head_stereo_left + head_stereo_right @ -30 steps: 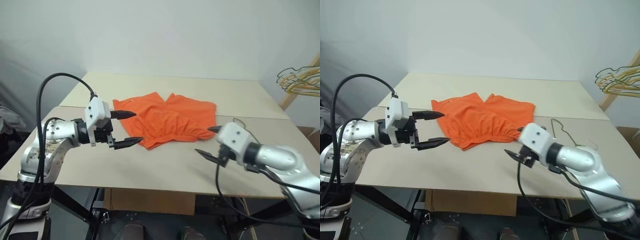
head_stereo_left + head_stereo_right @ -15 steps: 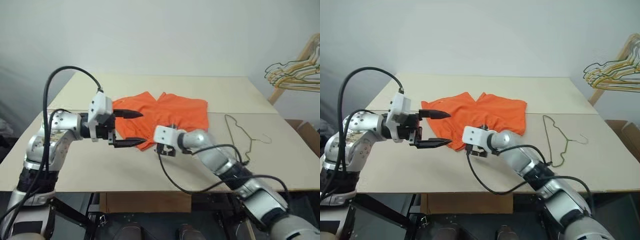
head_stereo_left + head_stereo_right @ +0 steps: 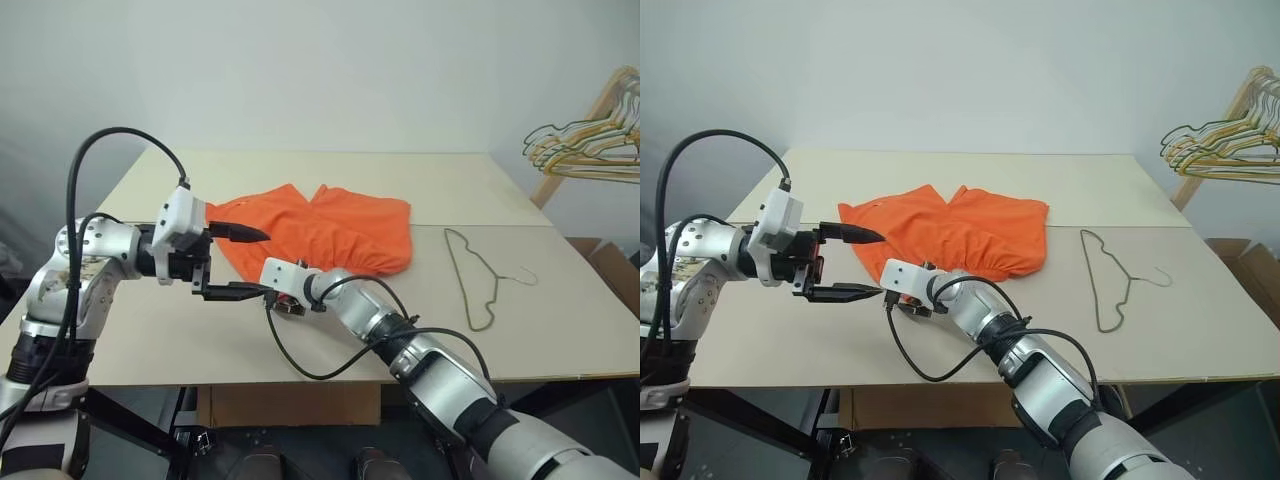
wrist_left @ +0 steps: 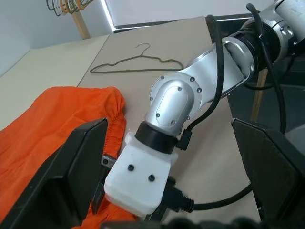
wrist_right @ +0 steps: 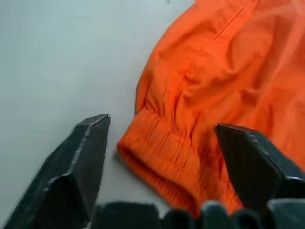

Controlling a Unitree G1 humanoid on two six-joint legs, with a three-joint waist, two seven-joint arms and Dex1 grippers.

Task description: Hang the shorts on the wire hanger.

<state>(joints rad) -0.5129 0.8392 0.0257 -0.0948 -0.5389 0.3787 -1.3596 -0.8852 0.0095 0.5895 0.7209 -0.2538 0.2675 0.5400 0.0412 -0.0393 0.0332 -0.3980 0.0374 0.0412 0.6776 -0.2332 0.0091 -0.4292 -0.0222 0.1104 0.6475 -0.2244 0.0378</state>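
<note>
The orange shorts (image 3: 325, 232) lie flat on the table, waistband toward me. The thin grey wire hanger (image 3: 478, 283) lies flat to their right, apart from them. My right gripper (image 5: 162, 125) is at the waistband's near left corner and stands open. One black finger (image 5: 81, 162) is on the bare table side and the other is over the fabric, with the gathered waistband (image 5: 162, 162) between them. My left gripper (image 3: 262, 263) hovers open just left of that corner, pointing right at the right hand's white housing (image 4: 143, 183).
A bunch of yellowish and pale hangers (image 3: 585, 150) hangs on a wooden stand past the table's right edge. The beige table (image 3: 420, 180) has a seam across it. The right arm's black cable (image 3: 300, 365) loops near the front edge.
My right arm has swept left across the table, from near the hanger to the waistband's left corner. The left gripper has stayed about where it was, still open. The view has shifted.
</note>
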